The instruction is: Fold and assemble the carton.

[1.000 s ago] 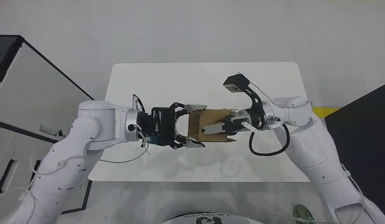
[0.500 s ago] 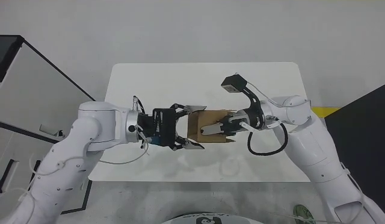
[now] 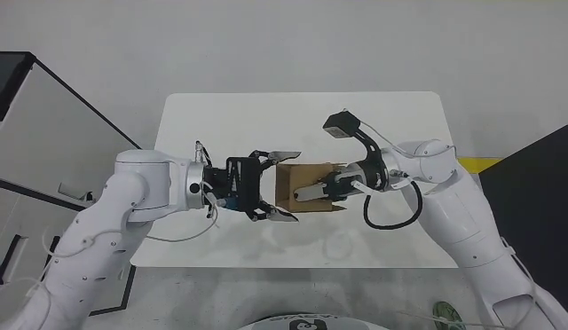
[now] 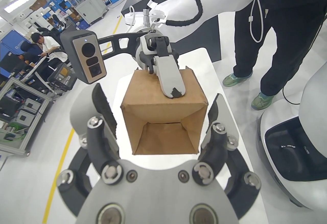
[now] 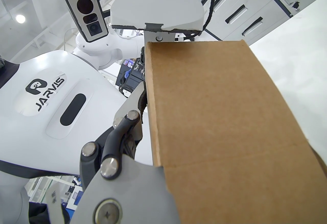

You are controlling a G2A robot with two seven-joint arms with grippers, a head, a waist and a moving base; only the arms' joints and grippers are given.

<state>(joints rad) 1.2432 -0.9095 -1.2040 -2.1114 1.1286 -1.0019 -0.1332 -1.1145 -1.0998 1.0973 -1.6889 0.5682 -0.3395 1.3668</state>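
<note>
A brown carton (image 3: 300, 186) hangs just above the white table (image 3: 399, 117), near its middle. My right gripper (image 3: 312, 191) is shut on the carton's wall, with one finger (image 4: 169, 77) lying on the top face. My left gripper (image 3: 282, 185) is open, its two fingers straddling the carton's open end without touching it. In the left wrist view that open end (image 4: 163, 130) faces me, flaps bent inward, between the dark pads (image 4: 215, 110). The right wrist view has the carton's side (image 5: 219, 117) close up, beside one finger (image 5: 131, 103).
The table's far half and right side (image 3: 390, 241) are bare. A person in dark clothes (image 4: 278, 31) stands off the table's end, touching nothing. A dark panel (image 3: 35, 108) stands beside the table on the right arm's side.
The left gripper's fingers have spread slightly wider around the carton's end. The right gripper and carton have shifted a little toward the left gripper.
</note>
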